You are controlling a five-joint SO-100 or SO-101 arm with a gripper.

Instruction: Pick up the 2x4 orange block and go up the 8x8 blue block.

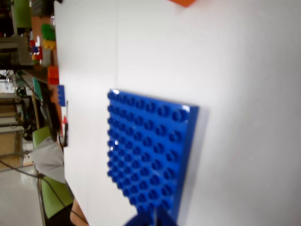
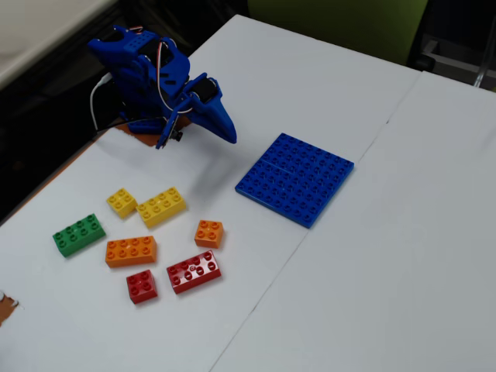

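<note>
The 2x4 orange block lies flat on the white table at the front left, among other bricks. The 8x8 blue block lies flat at the middle of the table; in the wrist view it fills the centre. My blue gripper hangs above the table just left of the plate, far from the orange block. Its jaws stand together with nothing between them. In the wrist view only the gripper's tips show, at the bottom edge over the plate's near side.
Near the orange block lie a square orange brick, a yellow 2x4, a small yellow brick, a green brick and two red bricks. The arm's base stands at the back left. A table seam runs past the plate.
</note>
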